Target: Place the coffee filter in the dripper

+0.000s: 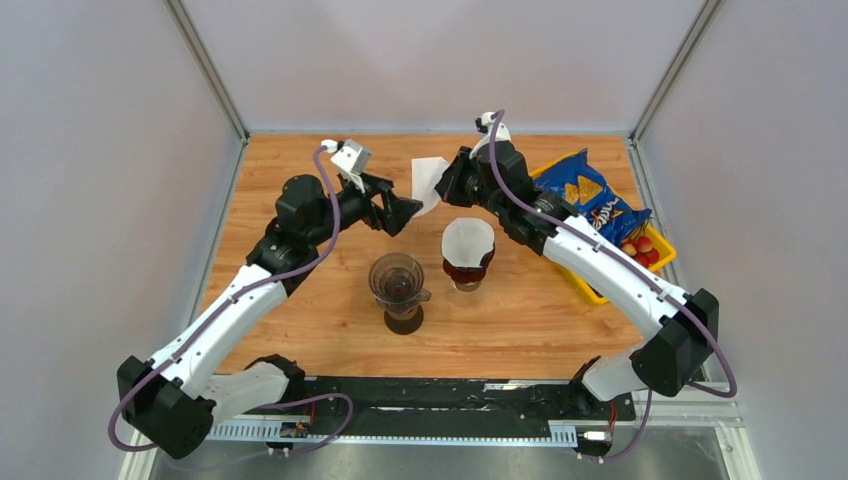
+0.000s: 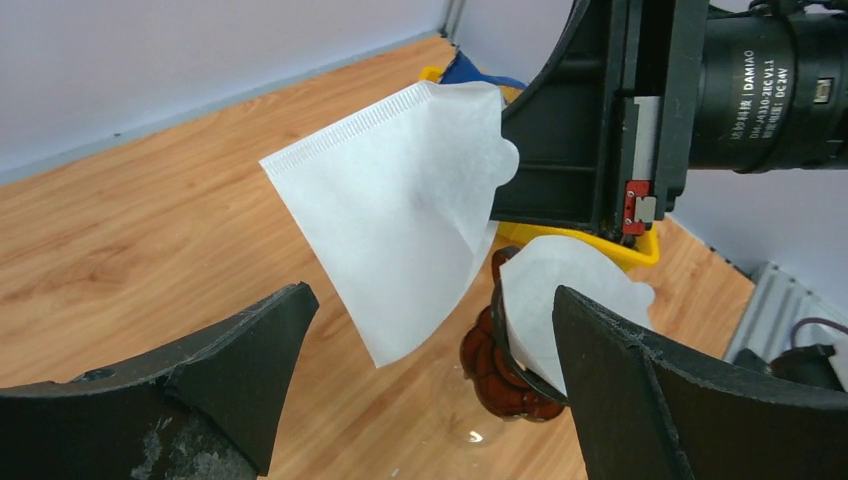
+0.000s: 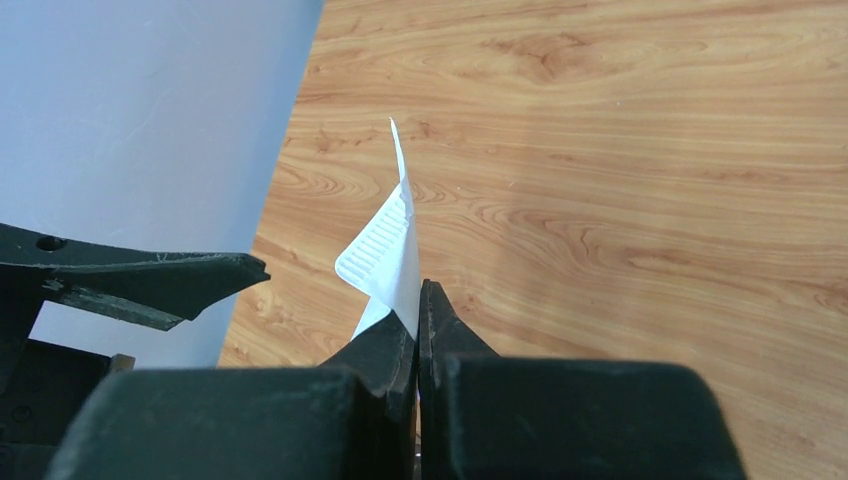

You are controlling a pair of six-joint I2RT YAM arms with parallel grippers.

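Note:
My right gripper (image 1: 447, 188) is shut on the edge of a white paper coffee filter (image 1: 428, 182) and holds it flat and in the air above the back middle of the table. The pinch shows in the right wrist view (image 3: 420, 300), with the filter (image 3: 392, 250) sticking up from the closed jaws. My left gripper (image 1: 403, 213) is open and empty just left of the filter; in the left wrist view (image 2: 435, 300) the filter (image 2: 400, 200) hangs ahead of its spread fingers. An empty clear-brown dripper (image 1: 398, 280) stands on a dark base at the centre.
An amber glass vessel (image 1: 468, 268) with a white filter (image 1: 468, 240) sitting in it stands right of the dripper; it also shows in the left wrist view (image 2: 505, 370). A yellow tray (image 1: 600, 293) with a blue chip bag (image 1: 590, 195) and red items is at the right.

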